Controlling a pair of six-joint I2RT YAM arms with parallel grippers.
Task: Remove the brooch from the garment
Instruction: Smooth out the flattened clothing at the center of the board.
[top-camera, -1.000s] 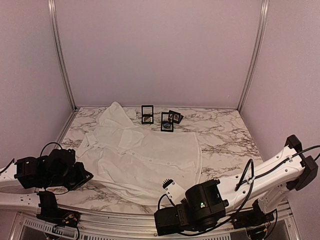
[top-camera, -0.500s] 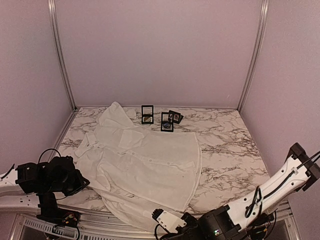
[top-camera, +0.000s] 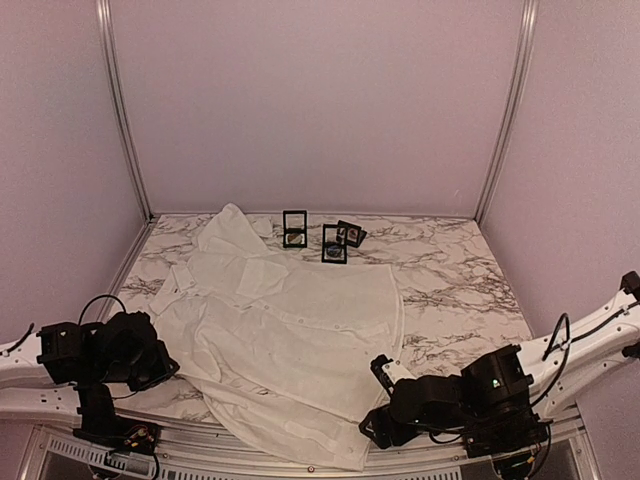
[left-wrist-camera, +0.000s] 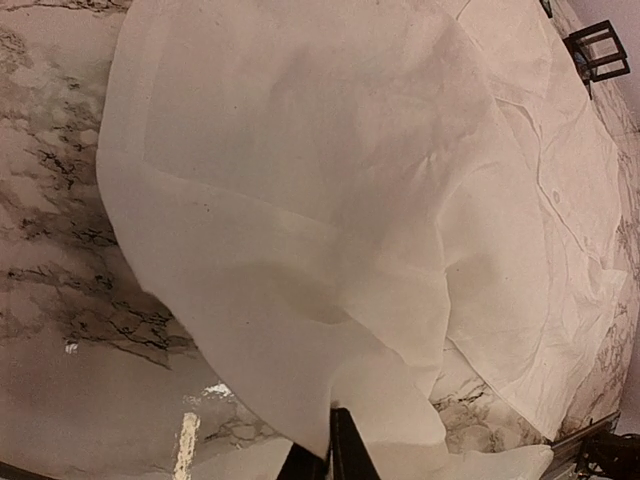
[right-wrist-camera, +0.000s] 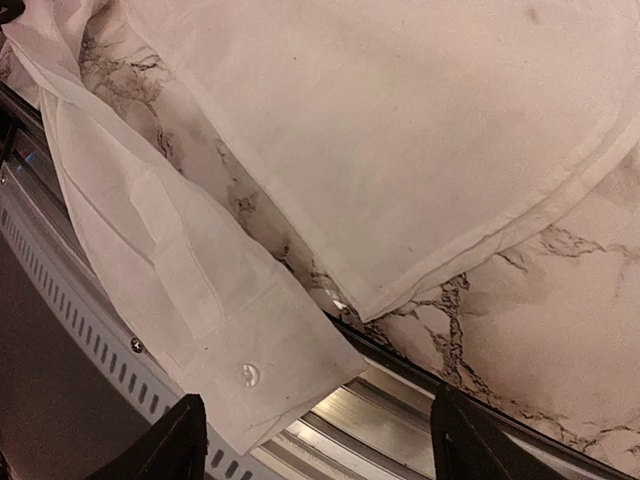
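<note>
Garment (top-camera: 300, 330) lies spread, front up, over the left and middle of the marble counter (top-camera: 450, 270). Its collar points to the left and its hem reaches the near edge. One sleeve trails along that edge, and its cuff (right-wrist-camera: 215, 330), with a small white button (right-wrist-camera: 248, 375), hangs over the metal rail (right-wrist-camera: 390, 400) there.

At the near left corner the left arm (top-camera: 100, 352) sits low beside the shirt's side. Its jaws are closed, with their tips against the cloth; whether a fold is pinched between them cannot be told. The right arm (top-camera: 470, 390) hangs over the near edge just right of the hem, its jaws spread wide above the cuff and holding nothing.

Three small black frames (top-camera: 334, 243) stand near the far edge, just beyond the shirt.
</note>
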